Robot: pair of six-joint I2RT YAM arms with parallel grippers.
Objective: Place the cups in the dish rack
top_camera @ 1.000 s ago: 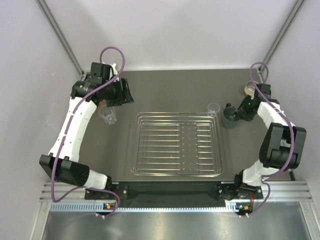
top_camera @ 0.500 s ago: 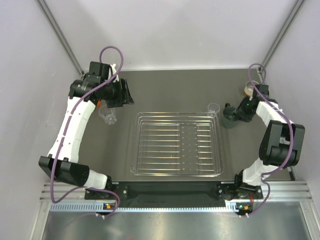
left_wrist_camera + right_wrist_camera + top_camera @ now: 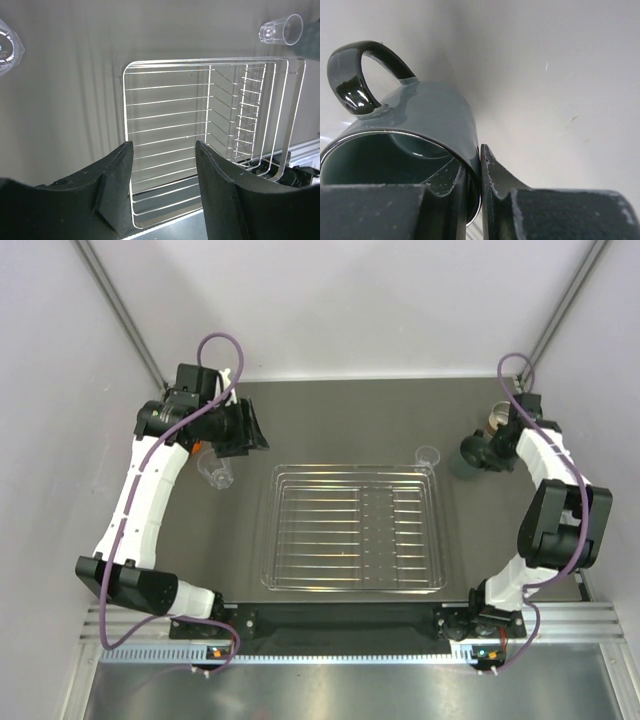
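- Dark table (image 3: 340, 415), closed in by walls (image 3: 350, 310) on three sides, carries the dish rack (image 3: 355, 528) at its middle, apart from each.
- Right gripper (image 3: 479, 190) pinches the rim of the dark grey cup (image 3: 430, 115), right of the rack.
- Left gripper (image 3: 164, 147) hangs spread near a clear cup (image 3: 215, 470).

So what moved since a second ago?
The right gripper, pinching the wall of the dark grey cup with a handle, moved it only slightly, beside the silver wire dish rack. The left gripper barely moved; the rack and two clear plastic cups stayed put.
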